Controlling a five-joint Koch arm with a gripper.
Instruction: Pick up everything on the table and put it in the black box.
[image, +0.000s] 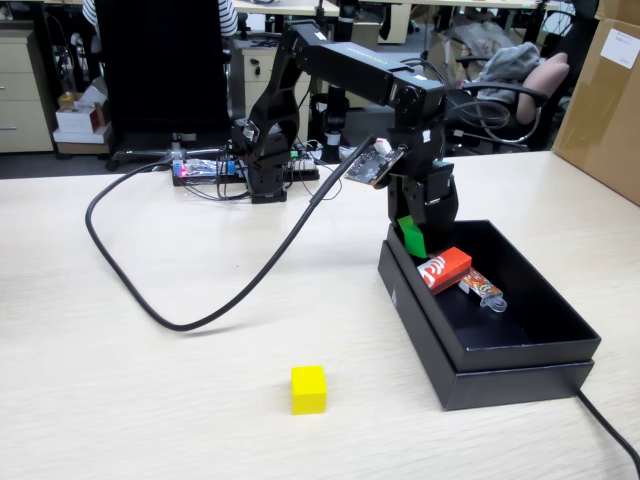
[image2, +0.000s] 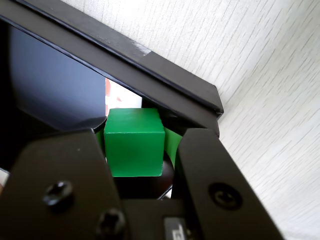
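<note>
Red block (image: 445, 268) already in black box (image: 520, 345). End effector (image2: 145, 150) clamped on green cube (image2: 134, 141) over the box's 10 o'clock corner. Yellow cube (image: 308, 389) left on table (image: 150, 400).

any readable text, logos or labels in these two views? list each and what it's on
No text can be read in either view.
Red oblong block in the black box: white logo, too blurred to read.
Orange-patterned packet beside it: print too small to read.
Brown carton at the right edge of the fixed view: white label, blurred.
Gripper body in the wrist view: a cut-off mark at the bottom edge, unreadable.
Green cube and yellow cube: plain.
</note>
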